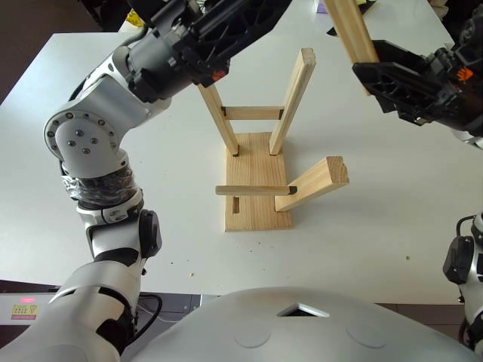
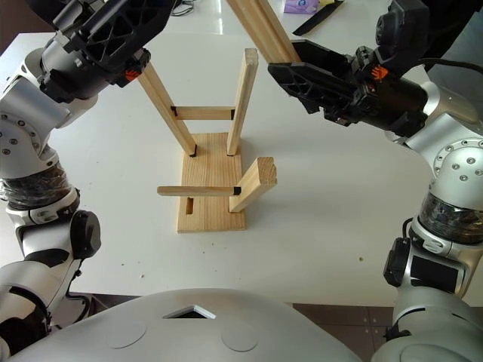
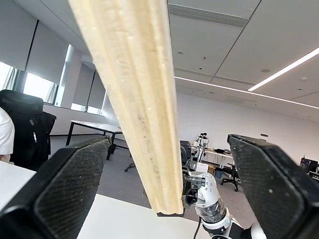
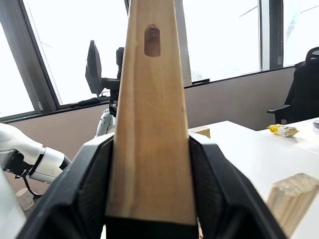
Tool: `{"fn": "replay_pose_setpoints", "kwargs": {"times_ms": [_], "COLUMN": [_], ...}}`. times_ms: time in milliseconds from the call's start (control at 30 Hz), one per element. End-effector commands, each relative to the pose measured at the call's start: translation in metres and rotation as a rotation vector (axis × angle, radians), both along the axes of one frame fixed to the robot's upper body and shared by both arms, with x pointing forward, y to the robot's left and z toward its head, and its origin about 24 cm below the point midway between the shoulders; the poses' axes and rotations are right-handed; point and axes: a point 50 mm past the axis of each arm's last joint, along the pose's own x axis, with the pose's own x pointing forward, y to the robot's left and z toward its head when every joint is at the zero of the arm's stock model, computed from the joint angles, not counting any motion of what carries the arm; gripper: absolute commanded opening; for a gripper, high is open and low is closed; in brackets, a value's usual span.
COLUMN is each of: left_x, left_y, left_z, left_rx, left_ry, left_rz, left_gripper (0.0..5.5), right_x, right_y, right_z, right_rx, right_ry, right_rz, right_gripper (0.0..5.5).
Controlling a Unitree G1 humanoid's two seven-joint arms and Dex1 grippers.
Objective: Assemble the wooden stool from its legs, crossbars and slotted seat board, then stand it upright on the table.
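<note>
The seat board (image 1: pixel 256 170) lies flat on the white table (image 1: pixel 377 226), below and between my two grippers. Two legs stand upright in its far slots: the far-left leg (image 1: pixel 223 121) rises below my left gripper (image 3: pixel 167 164), and the far-right leg (image 1: pixel 290 98) stands just beside it, toward my right gripper (image 4: pixel 152 164). The upper crossbar (image 1: pixel 253 113) joins the two. My left gripper's fingers (image 3: pixel 65 194) are spread wide on either side of the loose leg, with a gap showing on both sides, so they are not pinching it. My right gripper is clamped on the loose leg (image 2: pixel 260 26) and holds it in the air, above the far-right leg and a little to its right. The wrist camera shows a mortise hole (image 4: pixel 152 41) on the face of this leg. Nearer to me than both grippers, the tilted leg (image 1: pixel 317 181) rests its lower end on the board and leans out to my right. The lower crossbar (image 1: pixel 249 190) is plugged into it and reaches across the board, passing over the empty slot (image 1: pixel 236 204) on the near-left side. This pair crowds the near half of the board. Beyond the right gripper, a purple packet (image 4: pixel 282 130) lies on the table, well apart from the stool parts.
</note>
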Motion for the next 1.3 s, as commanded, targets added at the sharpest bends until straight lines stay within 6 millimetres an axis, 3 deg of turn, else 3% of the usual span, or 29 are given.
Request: {"fn": "replay_pose_setpoints", "kwargs": {"times_ms": [33, 600, 1100, 1300], "left_x": [-0.004, -0.011, -0.012, -0.018], "left_y": [-0.003, -0.004, -0.002, 0.002], "left_z": [0.004, -0.006, -0.012, -0.013], "left_rx": [0.007, 0.083, 0.089, 0.101], "left_ry": [-0.022, -0.046, -0.034, -0.043], "left_rz": [-0.046, -0.092, -0.114, -0.158], "left_gripper": [4.33, 4.33, 2.09, 2.08], "right_x": [-0.007, -0.009, -0.012, -0.012], "right_y": [0.003, 0.009, 0.009, 0.006], "right_z": [-0.003, -0.003, 0.001, 0.002], "right_rx": [-0.053, -0.149, -0.156, -0.174], "right_ry": [0.038, 0.062, 0.048, 0.046], "right_rz": [0.082, 0.171, 0.195, 0.196], "right_gripper": [2.09, 2.09, 2.09, 2.09]}}
